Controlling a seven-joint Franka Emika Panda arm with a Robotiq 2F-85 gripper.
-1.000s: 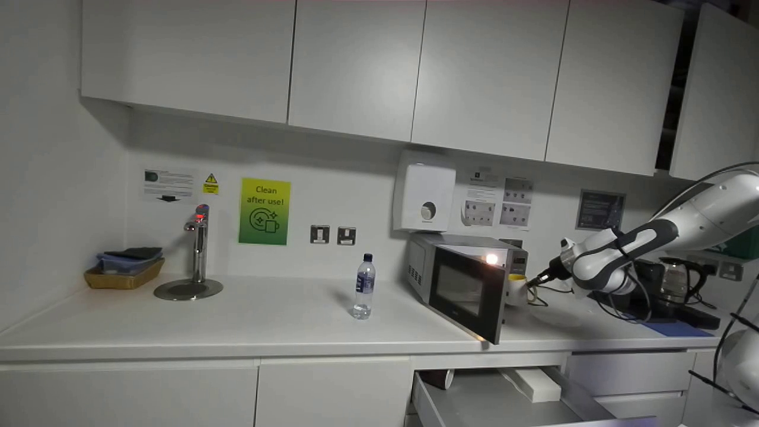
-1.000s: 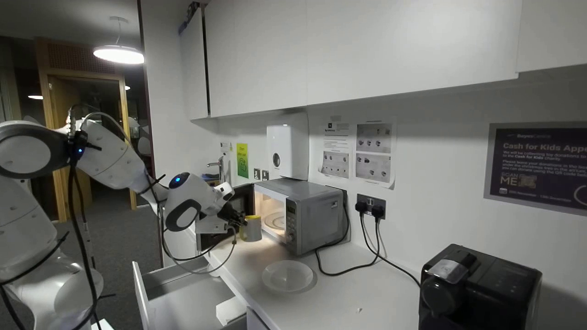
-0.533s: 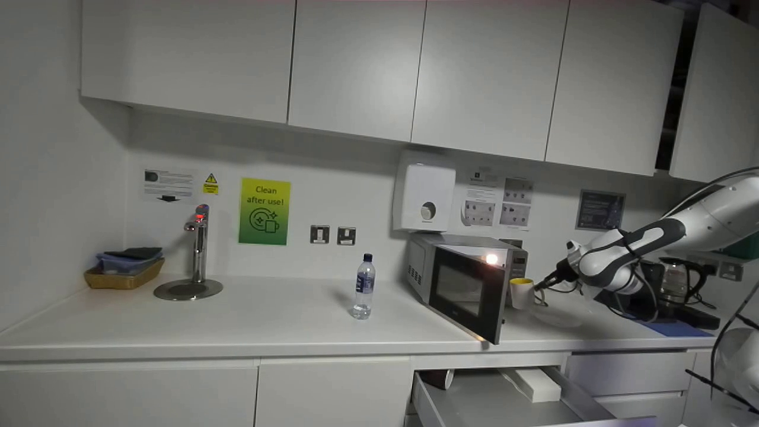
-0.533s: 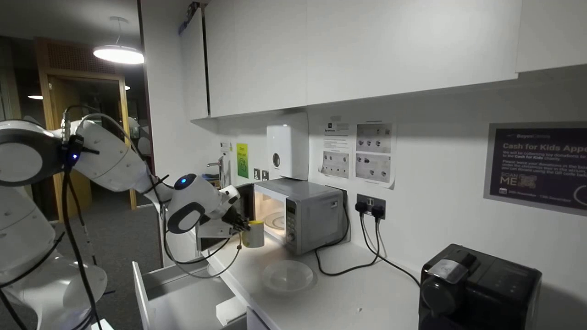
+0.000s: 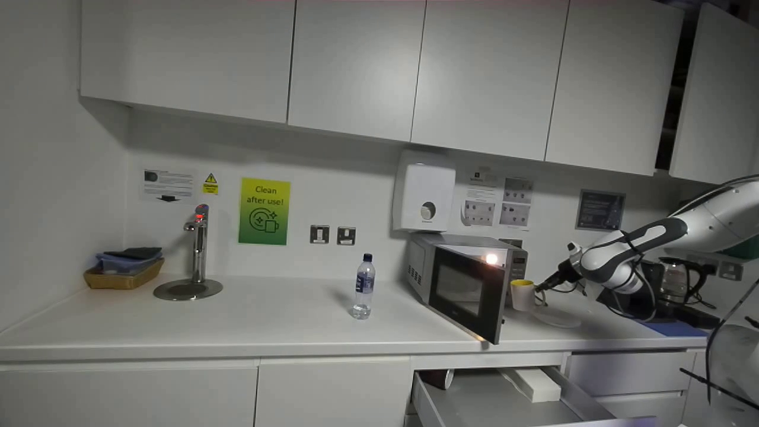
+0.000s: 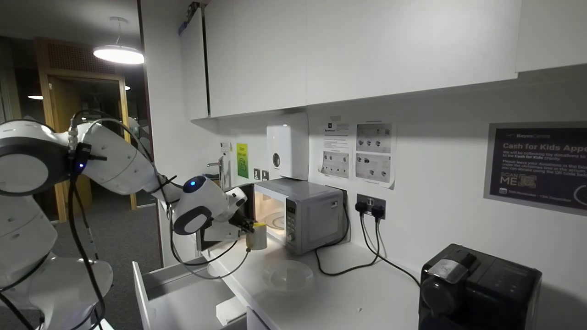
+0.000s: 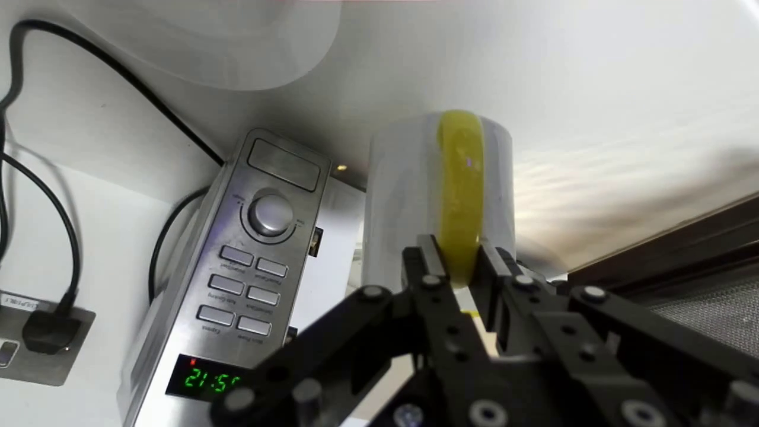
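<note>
A white mug (image 5: pixel 522 298) with a yellow inside and yellow handle (image 7: pixel 461 184) is held upright in front of the microwave (image 6: pixel 316 215). My gripper (image 7: pixel 458 255) is shut on the handle, one finger on each side of it. The mug (image 6: pixel 259 238) and gripper (image 6: pixel 250 227) show beside the lit microwave opening, above the counter; whether the mug's base touches the counter I cannot tell. The microwave door (image 5: pixel 465 290) stands open, with a glass turntable (image 6: pixel 275 221) inside. A pale plate (image 6: pixel 288 277) lies on the counter close to the mug.
Below the counter a drawer (image 5: pixel 480 409) is pulled out, with a white box (image 5: pixel 536 385) in it. A water bottle (image 5: pixel 364 289) stands on the counter. Black cables (image 6: pixel 348 270) run behind the plate, and a black coffee machine (image 6: pixel 477 293) stands further along.
In both exterior views the mug and gripper have shifted to the right and lower in the picture, nearer the plate. The grip on the handle has stayed the same.
</note>
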